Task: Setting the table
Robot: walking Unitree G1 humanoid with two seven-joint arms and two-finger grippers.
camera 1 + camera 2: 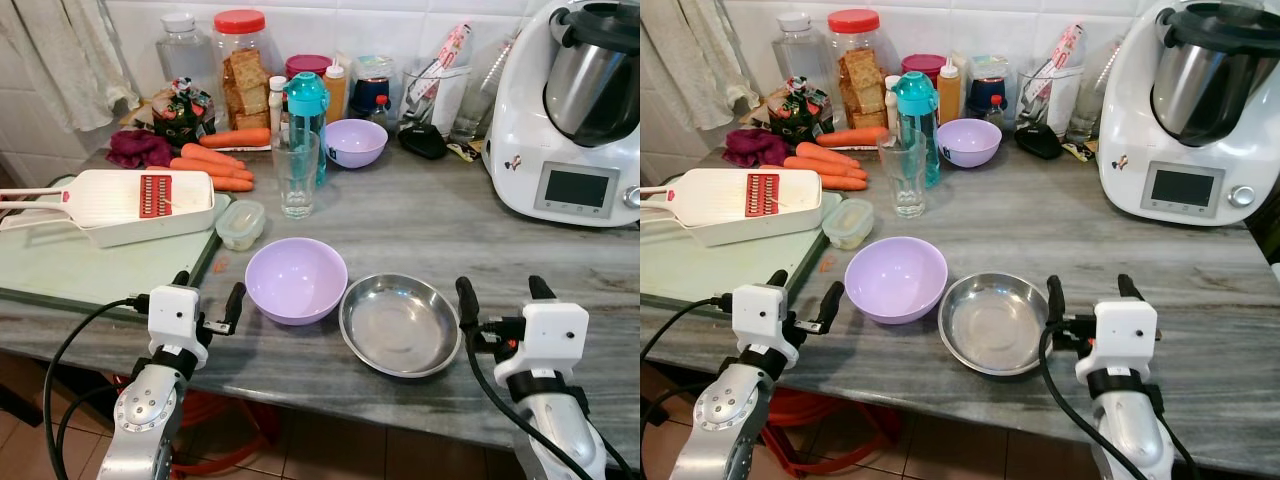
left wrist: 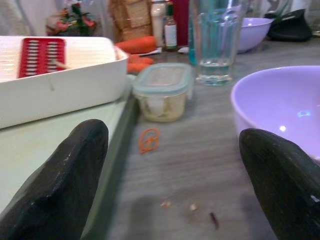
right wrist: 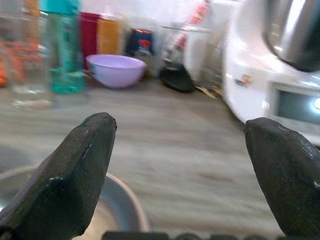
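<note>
Left tool (image 1: 208,292) hovers at the near edge of the grey surface (image 1: 440,230), fingers spread, holding nothing; green cutting board (image 1: 60,265) with white slicer (image 1: 130,205) just beyond it. Small lidded container (image 1: 240,223) beside the board. Near purple bowl (image 1: 296,280) sits just right of the left tool, steel bowl (image 1: 399,324) touching or nearly touching its right side. Drinking glass (image 1: 297,174) behind them, teal bottle (image 1: 306,110) and second purple bowl (image 1: 356,142) further back. Right tool (image 1: 503,292) spread, empty, just right of the steel bowl. White kitchen machine (image 1: 570,110) at far right.
</note>
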